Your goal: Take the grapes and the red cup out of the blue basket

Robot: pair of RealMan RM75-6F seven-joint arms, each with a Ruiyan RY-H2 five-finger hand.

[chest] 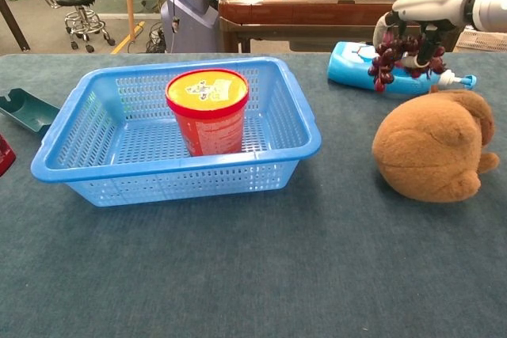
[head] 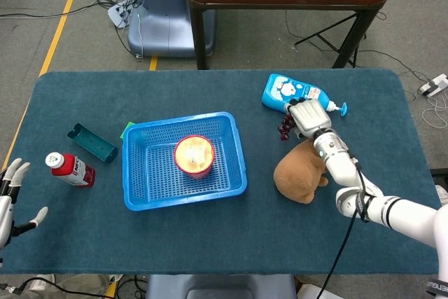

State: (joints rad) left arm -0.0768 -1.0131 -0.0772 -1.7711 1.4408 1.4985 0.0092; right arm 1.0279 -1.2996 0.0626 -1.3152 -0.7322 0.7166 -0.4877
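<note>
The blue basket (head: 140,173) (chest: 293,116) sits mid-table with the red cup (head: 194,157) (chest: 207,112) upright inside it, yellow lid on. My right hand (head: 306,117) (chest: 432,7) holds a bunch of dark red grapes (head: 284,127) (chest: 394,58) in the air, to the right of the basket, above the table between the blue bottle and the plush toy. My left hand (head: 10,190) hangs open at the table's left front edge, holding nothing.
A blue lotion bottle (head: 294,94) (chest: 376,73) lies at the back right. A brown plush toy (head: 297,173) (chest: 432,144) sits right of the basket. A red bottle (head: 70,169) and a teal tray (head: 92,142) (chest: 24,108) lie on the left.
</note>
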